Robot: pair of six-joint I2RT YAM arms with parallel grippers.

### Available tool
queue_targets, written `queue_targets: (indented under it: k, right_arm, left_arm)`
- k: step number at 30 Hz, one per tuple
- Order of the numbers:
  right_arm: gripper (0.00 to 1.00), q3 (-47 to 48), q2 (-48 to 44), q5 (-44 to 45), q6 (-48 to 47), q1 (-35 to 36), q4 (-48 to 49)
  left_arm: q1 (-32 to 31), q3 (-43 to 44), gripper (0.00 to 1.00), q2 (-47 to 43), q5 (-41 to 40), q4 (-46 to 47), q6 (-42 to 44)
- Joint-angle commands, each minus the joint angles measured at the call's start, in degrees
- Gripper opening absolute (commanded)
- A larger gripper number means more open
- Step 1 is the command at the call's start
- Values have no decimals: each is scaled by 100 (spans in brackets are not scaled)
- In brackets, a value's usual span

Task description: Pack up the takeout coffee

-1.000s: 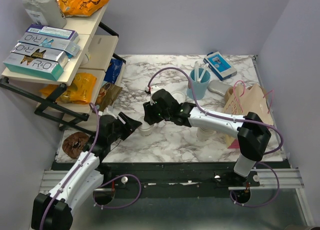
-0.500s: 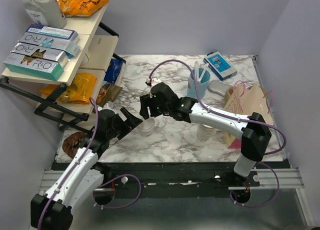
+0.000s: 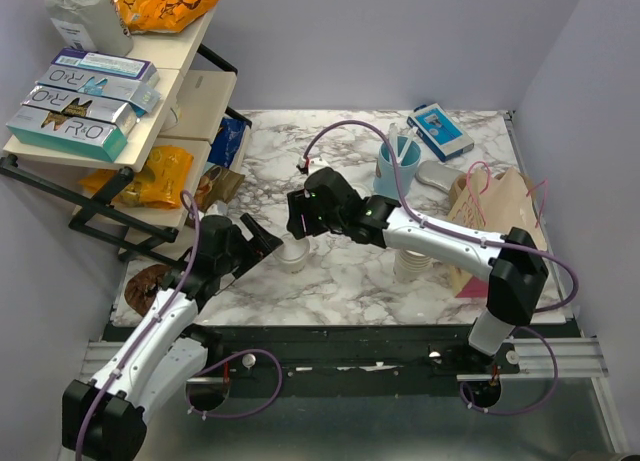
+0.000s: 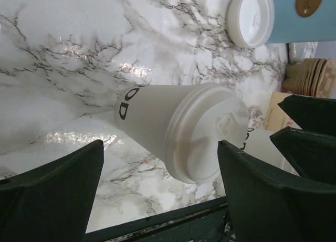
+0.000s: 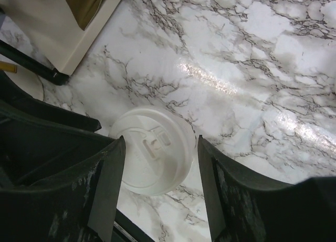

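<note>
Left gripper (image 3: 266, 243) wide open and empty, jaws straddling the takeout coffee (image 3: 293, 253), which stands upright on the marble table (image 3: 350, 281) toward its front-left; right gripper (image 3: 300, 228) hangs just over the lid (image 5: 152, 158), also spread, gripping nothing. Cup looks light, thin paper wall that crushes easily, lid may pop, so pinch gently on the side wall below the lid rim, kept upright. Paper bag (image 3: 495, 206) sits well apart at right.
</note>
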Motion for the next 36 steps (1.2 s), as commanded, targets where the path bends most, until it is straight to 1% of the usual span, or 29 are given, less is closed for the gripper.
queue_targets:
  k: [1,5,9,11,13,16,19,20,22,23,26,29,36]
  right_arm:
    - [64,76,210,19,-42,40,-57]
    - [61,191,386,27,37,31,-66]
    - [59,261,545,-148,63,31,-66]
    - [54,252,597,-166,72,31,-75]
    - [44,252,668,-175,81,22,-66]
    - [40,235,747,-201,151,14,-110]
    - [38,217,852,-324,222,-30,-233]
    - [37,208,870,-342,230,-48,-285]
    - [36,191,905,-359,230,-48,-382]
    - [36,191,923,-351,222,-57,-417]
    - [35,173,1019,-394,248,-57,-576]
    - [34,42,1133,-587,362,-57,-734]
    - [32,-450,1239,-912,591,-57,-603]
  left_arm:
    - [-3,45,94,248,-9,303,76]
    - [-3,19,89,389,35,409,41]
    - [6,-25,86,380,35,470,15]
    - [15,-60,85,389,44,488,6]
    - [24,-87,84,415,26,480,6]
    - [41,-166,81,503,61,532,-11]
    - [68,-253,75,608,140,594,-38]
    - [59,-271,70,608,132,602,-64]
    - [59,-368,68,600,79,620,-82]
    - [68,-403,63,600,62,637,-91]
    - [68,-552,59,652,114,690,-143]
    - [68,-684,59,731,132,778,-170]
    - [68,-965,57,881,185,848,-205]
